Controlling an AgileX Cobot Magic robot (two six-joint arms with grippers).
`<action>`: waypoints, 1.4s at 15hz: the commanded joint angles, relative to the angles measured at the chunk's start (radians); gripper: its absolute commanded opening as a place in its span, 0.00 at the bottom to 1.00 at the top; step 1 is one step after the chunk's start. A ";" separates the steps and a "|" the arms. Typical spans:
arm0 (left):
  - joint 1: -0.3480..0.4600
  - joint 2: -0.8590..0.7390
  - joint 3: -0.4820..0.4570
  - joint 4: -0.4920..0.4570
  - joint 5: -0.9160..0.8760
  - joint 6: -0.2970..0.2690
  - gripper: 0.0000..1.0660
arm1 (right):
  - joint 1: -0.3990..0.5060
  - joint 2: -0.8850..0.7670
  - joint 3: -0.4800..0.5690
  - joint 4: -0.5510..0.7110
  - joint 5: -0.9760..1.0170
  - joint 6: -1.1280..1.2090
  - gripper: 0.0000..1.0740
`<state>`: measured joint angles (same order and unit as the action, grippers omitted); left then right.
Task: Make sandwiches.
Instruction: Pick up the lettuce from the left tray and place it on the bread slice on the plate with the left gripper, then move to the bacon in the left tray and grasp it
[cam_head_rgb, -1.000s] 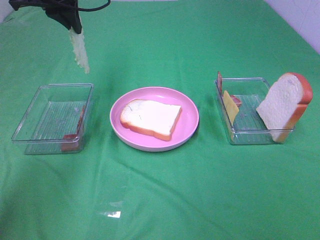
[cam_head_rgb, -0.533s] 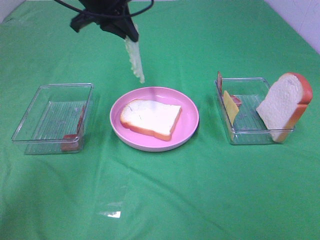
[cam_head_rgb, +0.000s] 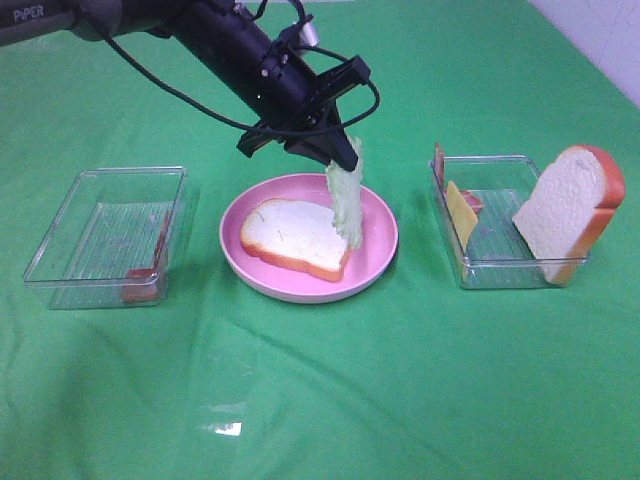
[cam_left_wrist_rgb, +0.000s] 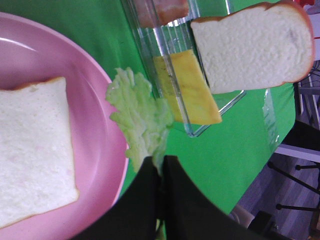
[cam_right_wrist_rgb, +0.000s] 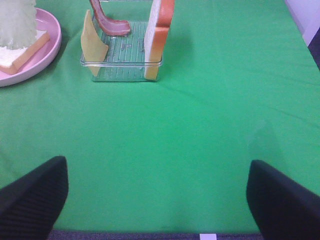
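A white bread slice (cam_head_rgb: 298, 235) with orange-brown crust lies flat on the round pink plate (cam_head_rgb: 380, 240). My left gripper (cam_head_rgb: 345, 155) is shut on a pale green lettuce leaf (cam_head_rgb: 347, 200), which hangs over the plate's right part, its tip near the bread's right edge. In the left wrist view the lettuce (cam_left_wrist_rgb: 140, 117) hangs from the shut fingers (cam_left_wrist_rgb: 172, 180) beside the bread (cam_left_wrist_rgb: 32, 150). A second bread slice (cam_head_rgb: 567, 212), a yellow cheese slice (cam_head_rgb: 461, 212) and bacon (cam_head_rgb: 439, 160) stand in the right tray (cam_head_rgb: 500, 270). My right gripper (cam_right_wrist_rgb: 155, 197) is open over bare cloth.
A clear tray (cam_head_rgb: 105, 238) at the left holds a bacon strip (cam_head_rgb: 158, 250) against its right wall. Green cloth (cam_head_rgb: 330, 390) covers the table. The left arm (cam_head_rgb: 230, 50) reaches in from the upper left above the plate.
My left gripper has carried the lettuce from the far upper left rightward and down, from beyond the left tray to over the plate's right side. The right arm has not moved.
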<state>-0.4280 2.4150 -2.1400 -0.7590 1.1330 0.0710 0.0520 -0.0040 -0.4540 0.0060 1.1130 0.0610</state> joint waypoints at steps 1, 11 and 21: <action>0.002 0.022 -0.001 0.078 0.056 0.001 0.00 | -0.004 -0.026 0.003 -0.001 -0.011 -0.009 0.88; -0.001 0.024 -0.001 0.339 0.020 -0.083 0.07 | -0.004 -0.026 0.003 -0.001 -0.011 -0.009 0.88; -0.001 0.024 -0.277 0.358 0.102 -0.106 0.95 | -0.004 -0.026 0.003 -0.001 -0.011 -0.009 0.88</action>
<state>-0.4240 2.4400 -2.4000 -0.4030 1.2060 -0.0220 0.0520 -0.0040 -0.4540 0.0060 1.1130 0.0610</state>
